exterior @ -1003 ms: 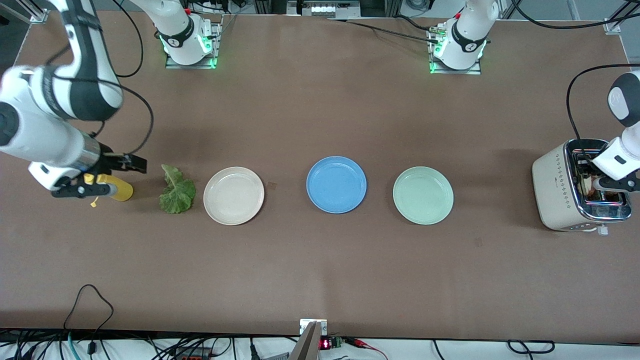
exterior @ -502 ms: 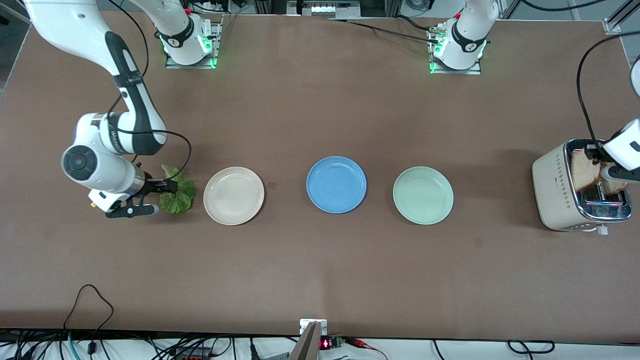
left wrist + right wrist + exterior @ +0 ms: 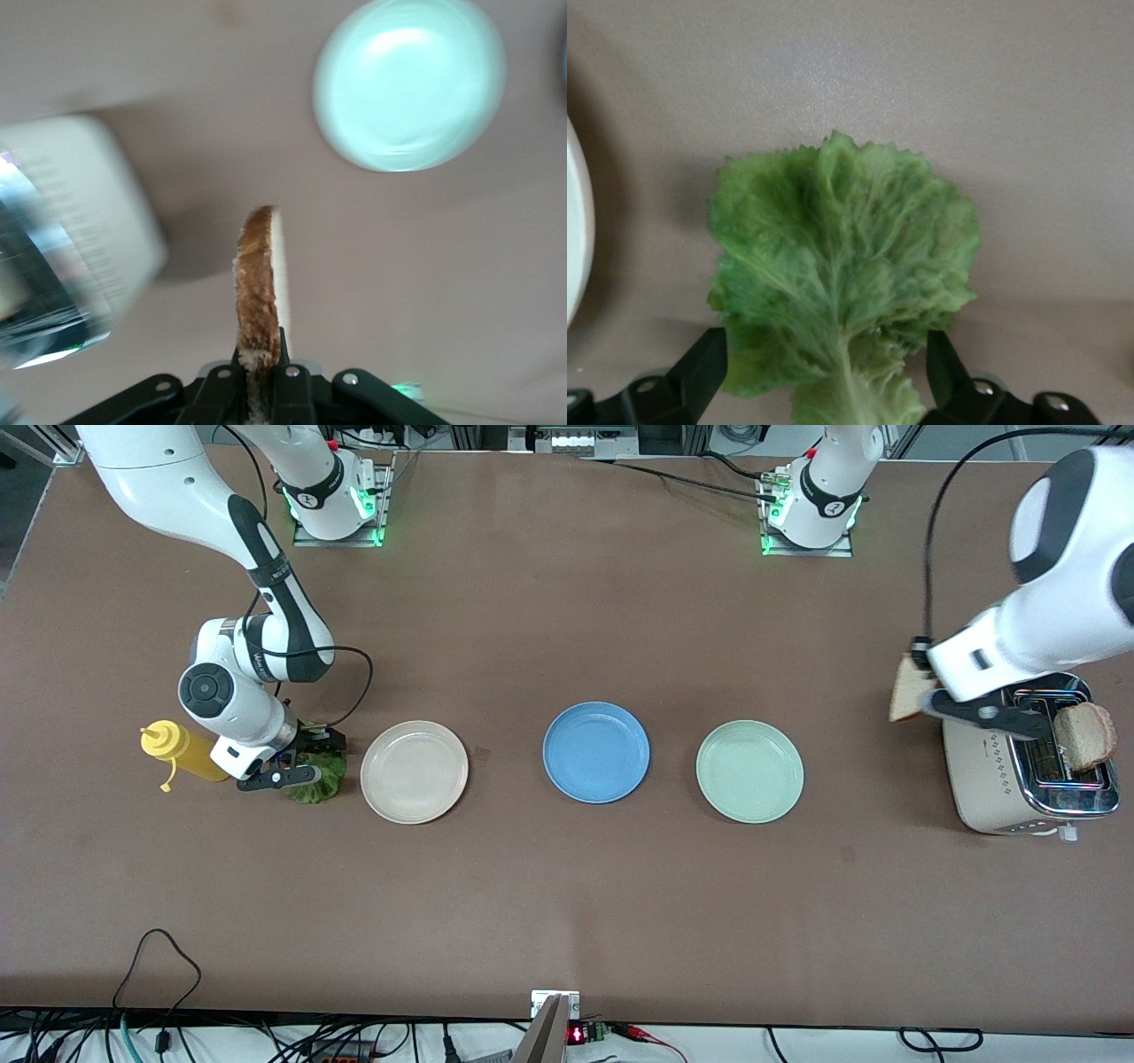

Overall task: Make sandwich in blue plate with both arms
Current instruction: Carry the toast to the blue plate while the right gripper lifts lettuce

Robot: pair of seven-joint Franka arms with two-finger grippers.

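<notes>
From the front camera, the round matte sky-blue plate (image 3: 596, 752) sat bare at the middle of the table, between a cream-beige plate (image 3: 414, 771) toward my right arm's end and a pale mint-green plate (image 3: 749, 771) toward my left arm's end; all three plates held nothing, so I judged the sandwich barely begun, with both slices and the leaf not yet placed. My left gripper (image 3: 921, 698) hung over the table just beside the cream box-shaped toaster (image 3: 983, 775), clamped on a pale square toast slice with a brown crust (image 3: 907, 689); a second rounded slice (image 3: 1084, 736) stood up out of the toaster's slot. My right gripper (image 3: 297, 766) was down over the ruffled green lettuce leaf (image 3: 321, 778), beside a yellow squeeze bottle (image 3: 182, 751). In the left wrist view, my closed fingers pinched the toast slice (image 3: 260, 292) upright by its lower edge, with the mint-green plate (image 3: 409, 81) on the table below. In the right wrist view, my fingers (image 3: 702, 365) were spread wide to either side of the lettuce leaf (image 3: 842, 274), which lay flat on the table; they had not gripped it.
</notes>
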